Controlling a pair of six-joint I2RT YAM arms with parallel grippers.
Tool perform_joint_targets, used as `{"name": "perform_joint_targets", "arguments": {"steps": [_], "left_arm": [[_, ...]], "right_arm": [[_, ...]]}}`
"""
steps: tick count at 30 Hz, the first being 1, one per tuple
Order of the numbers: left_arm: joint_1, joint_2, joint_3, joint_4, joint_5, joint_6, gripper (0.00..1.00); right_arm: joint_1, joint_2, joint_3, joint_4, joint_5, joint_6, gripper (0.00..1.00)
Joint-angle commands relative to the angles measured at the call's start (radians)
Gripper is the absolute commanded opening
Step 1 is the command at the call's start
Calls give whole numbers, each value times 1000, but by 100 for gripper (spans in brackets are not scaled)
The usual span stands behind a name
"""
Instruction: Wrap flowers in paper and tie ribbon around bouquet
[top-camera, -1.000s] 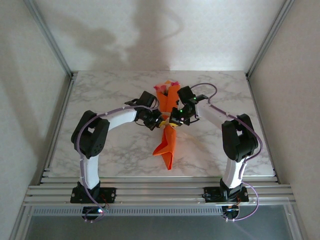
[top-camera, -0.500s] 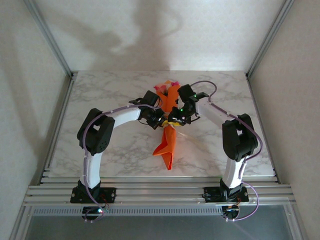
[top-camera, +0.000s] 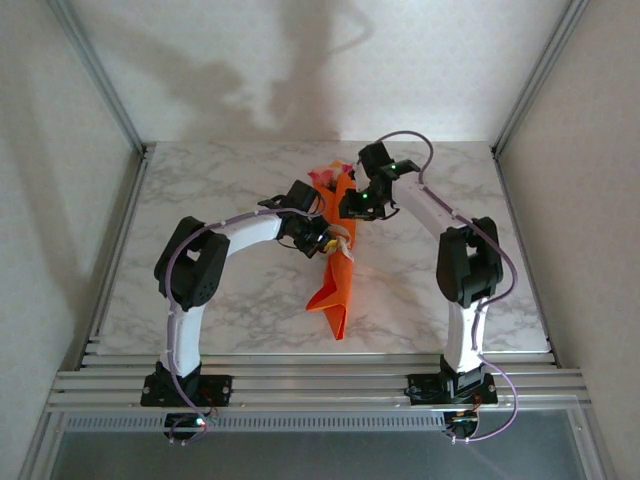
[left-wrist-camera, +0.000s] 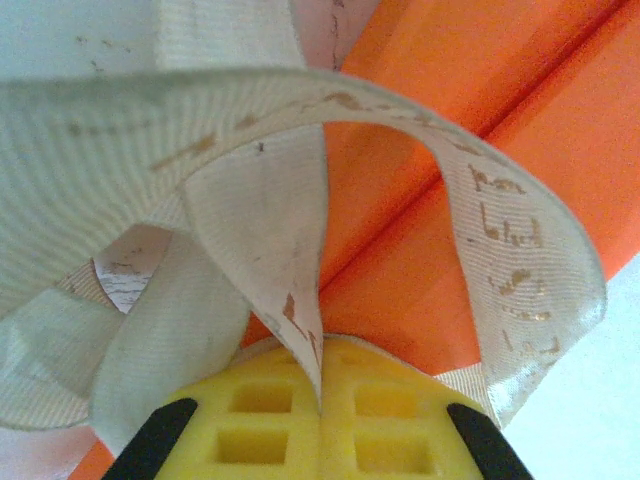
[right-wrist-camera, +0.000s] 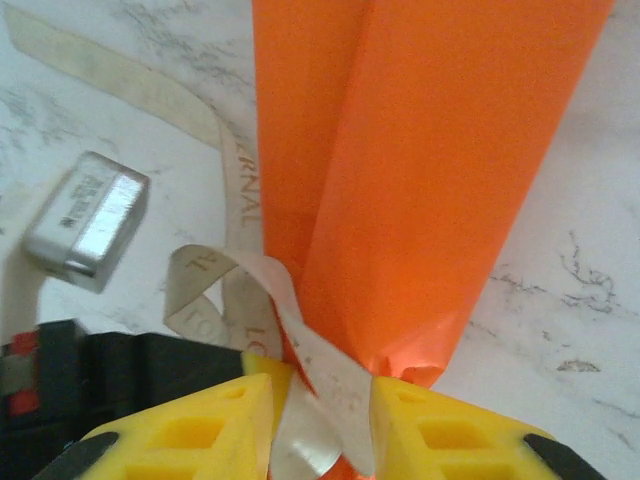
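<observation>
**Item:** narrow cone-shaped bouquet (top-camera: 338, 285) wrapped in bright orange paper (right-wrist-camera: 420, 150). It lies on the white, grey-veined marble surface (top-camera: 220, 190) between the two arms, with its tapered end toward the arm bases.

**Contents:** pink rose heads (top-camera: 324, 178) at the wide far end, too small to make out in detail.

**Binding:** long, narrow cream-white woven ribbon (left-wrist-camera: 500, 240) with faint gold lettering. It is looped loosely against the paper near the cone's middle. In the right wrist view, one tail trails flat over the marble beside the cone.

**Left arm's fingers** (top-camera: 328, 240): yellow, at the cone's left side. They are closed together on a fold of the ribbon, which rises from between them into an open loop.

**Right arm's fingers** (top-camera: 348, 207): yellow, over the cone's far half. They stand narrowly apart with nothing between them.
</observation>
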Motion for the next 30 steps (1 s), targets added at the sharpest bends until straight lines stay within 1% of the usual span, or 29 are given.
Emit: {"name": "perform_joint_targets", "arguments": {"steps": [1, 5, 13, 18, 21, 23, 25, 28, 30], "left_arm": [[-11, 7, 12, -16, -14, 0, 0], [-11, 5, 11, -15, -15, -4, 0], [-12, 7, 11, -12, -12, -5, 0], [-12, 9, 18, -16, -8, -3, 0], [-13, 12, 23, -19, -8, -2, 0], [-13, 14, 25, -20, -8, -2, 0], [-14, 15, 26, -22, -7, -1, 0], [-15, 17, 29, -22, -5, -1, 0], [-15, 20, 31, -23, -4, 0, 0]], "right_arm": [[28, 49, 51, -83, 38, -85, 31], [39, 84, 71, -73, 55, -73, 32], [63, 166, 165, -133, 118, -80, 32], [64, 181, 169, -131, 142, -71, 31], [65, 187, 173, -131, 149, -71, 29], [65, 191, 177, -132, 151, -68, 25], [65, 188, 177, -132, 156, -62, 12], [64, 161, 161, -114, 161, -49, 0], [65, 136, 145, -100, 166, -38, 0]]}}
